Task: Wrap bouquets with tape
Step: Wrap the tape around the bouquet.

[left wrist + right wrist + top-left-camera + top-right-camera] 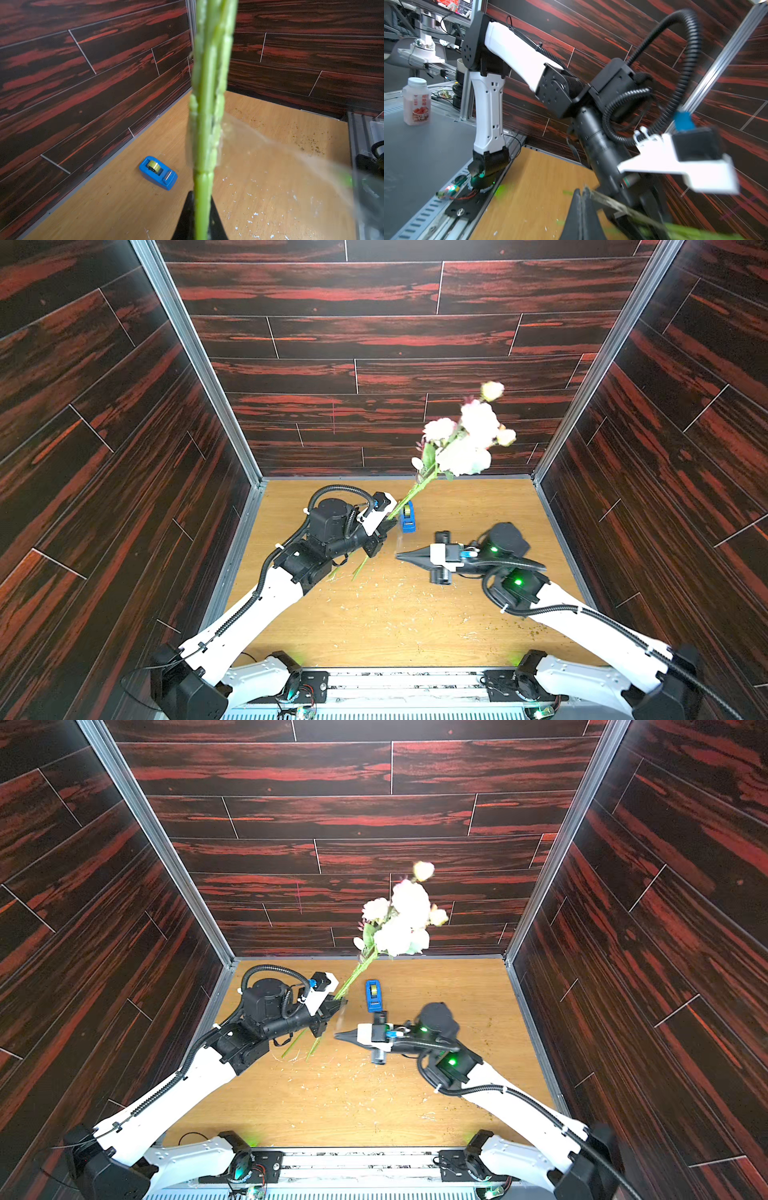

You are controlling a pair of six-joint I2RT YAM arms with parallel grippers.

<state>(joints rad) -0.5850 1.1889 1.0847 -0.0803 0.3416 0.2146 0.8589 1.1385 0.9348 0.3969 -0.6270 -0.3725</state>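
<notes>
Stems (207,104) of the bouquet (399,928) clenched in the left gripper (386,526), tape strip (280,149) stuck across them: wrapping looks under way.
Blooms (478,427) lean up beyond the dispenser (408,517); the stems pass just left of it. Right gripper (400,556), on the dispenser's near side, pinches the strip's free end. Next, I judge, the strip must go round the stems, kept taut. Left gripper itself crowds the wrap spot; white scraps (399,593) litter the table (478,510) well short of the dispenser.

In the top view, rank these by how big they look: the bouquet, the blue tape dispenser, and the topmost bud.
1. bouquet: largest by far.
2. blue tape dispenser and topmost bud: look alike; the raised bud is nearer the camera, so unranked.
</notes>
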